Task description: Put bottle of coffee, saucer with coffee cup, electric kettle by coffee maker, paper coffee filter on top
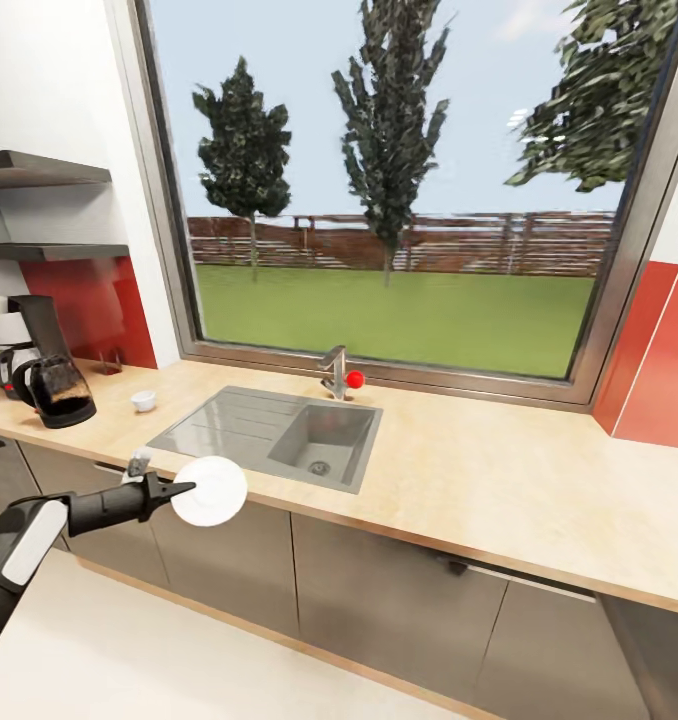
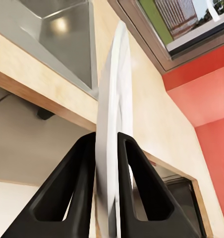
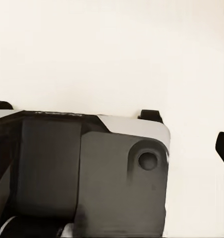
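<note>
Now left gripper (image 1: 184, 489) closed on rim of saucer (image 1: 211, 491), held before countertop (image 1: 459, 470) front edge near sink (image 1: 279, 432). Saucer thin, stiff, likely fragile, slippery; edge grip small. Right gripper state: cannot tell.

L arm reaches out low in front of the sink (image 1: 279, 430), forearm roughly level, pointing toward the counter edge below the basin. L gripper (image 1: 184, 489) is clamped on the saucer (image 1: 210, 491), held on edge (both black fingers (image 2: 77, 183) press its rim, one per face). R wrist cam looks past grey and black robot body parts (image 3: 87, 173); R gripper state can't be read.
</note>
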`<state>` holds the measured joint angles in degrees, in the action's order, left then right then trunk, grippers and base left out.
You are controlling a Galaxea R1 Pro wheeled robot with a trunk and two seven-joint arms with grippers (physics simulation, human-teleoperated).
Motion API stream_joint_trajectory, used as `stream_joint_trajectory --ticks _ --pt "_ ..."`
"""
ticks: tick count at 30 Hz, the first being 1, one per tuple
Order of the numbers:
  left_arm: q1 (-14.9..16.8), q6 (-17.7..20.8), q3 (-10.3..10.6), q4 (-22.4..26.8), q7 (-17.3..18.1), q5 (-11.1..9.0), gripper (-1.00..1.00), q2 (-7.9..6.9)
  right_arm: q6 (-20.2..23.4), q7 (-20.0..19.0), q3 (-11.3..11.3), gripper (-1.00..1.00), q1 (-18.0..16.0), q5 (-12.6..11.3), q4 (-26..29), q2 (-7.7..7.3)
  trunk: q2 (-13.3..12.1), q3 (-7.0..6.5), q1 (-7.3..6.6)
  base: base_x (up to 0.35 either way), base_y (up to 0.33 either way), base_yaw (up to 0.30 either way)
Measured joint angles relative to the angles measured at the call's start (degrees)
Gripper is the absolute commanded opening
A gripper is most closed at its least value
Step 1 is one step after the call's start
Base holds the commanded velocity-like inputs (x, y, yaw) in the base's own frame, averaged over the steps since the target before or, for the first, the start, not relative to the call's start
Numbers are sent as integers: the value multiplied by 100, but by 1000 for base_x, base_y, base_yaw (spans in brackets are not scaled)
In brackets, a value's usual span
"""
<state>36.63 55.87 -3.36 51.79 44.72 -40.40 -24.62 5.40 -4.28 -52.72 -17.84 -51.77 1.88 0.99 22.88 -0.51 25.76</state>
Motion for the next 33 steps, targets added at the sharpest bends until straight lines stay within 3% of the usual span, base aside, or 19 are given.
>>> stream_joint_trajectory --ticks 3,6,15,27,33 --pt "-2 -3 0 -1 13 2 -100 -45 -198 -117 1 100 252 5 -40 -154 0 0 0 0 0 0" --pt "-41 -22 1 -16 24 24 -100 -112 -262 -148 1 100 422 -6 -42 -206 0 0 0 0 0 0" --pt "-198 -467 -87 -56 112 15 -100 -137 -275 -142 15 100 457 -56 -24 -194 0 -1 0 0 0 0" --pt "-202 -506 -106 -54 224 68 -100 -159 -275 -130 28 100 458 -64 -23 -198 0 -1 0 0 0 0" --pt "-202 -498 -113 -54 221 68 -100 -270 -273 -111 18 100 458 -29 -32 -200 0 -1 0 0 0 0"
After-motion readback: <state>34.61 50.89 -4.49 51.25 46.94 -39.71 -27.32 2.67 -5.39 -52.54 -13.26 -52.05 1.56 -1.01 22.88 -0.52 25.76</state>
